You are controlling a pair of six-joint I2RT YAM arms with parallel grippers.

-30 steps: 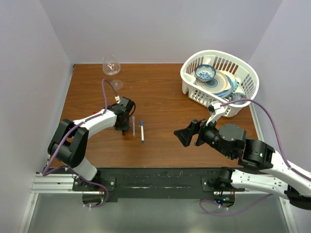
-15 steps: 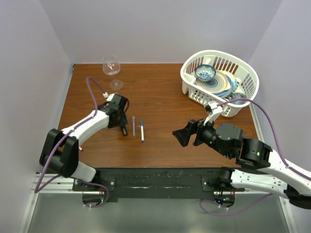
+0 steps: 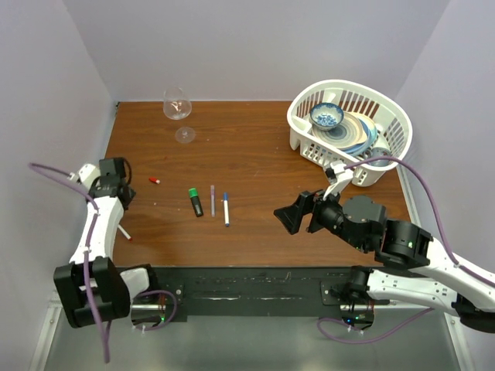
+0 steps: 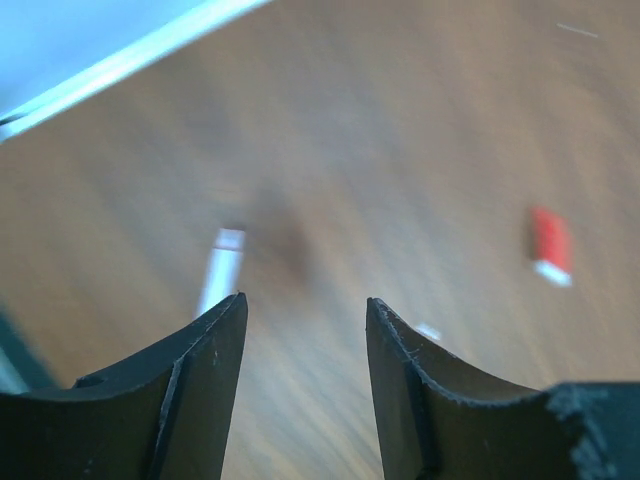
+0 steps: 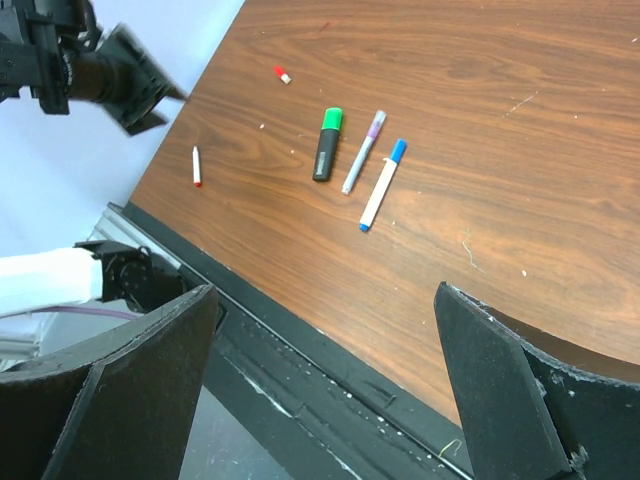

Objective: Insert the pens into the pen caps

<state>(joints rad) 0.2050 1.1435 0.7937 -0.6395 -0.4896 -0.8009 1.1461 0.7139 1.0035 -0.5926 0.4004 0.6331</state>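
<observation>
Left gripper (image 4: pixel 305 312): jaws standing part-open, gripping nothing.
White pen (image 4: pixel 221 270): lying just ahead, left of jaw gap, long axis running roughly away from gripper.
Red cap (image 4: pixel 550 245): lying apart, off to right.
Right gripper (image 5: pixel 325 292): gaping wide, empty, hovering farther off.

Left arm (image 3: pixel 87 239) and right arm (image 3: pixel 418 290): white links, black joints, purple cables (image 3: pixel 387 159) off each wrist. Fingers (image 4: pixel 190 400) matte black, wedge-shaped, rough-edged.
</observation>
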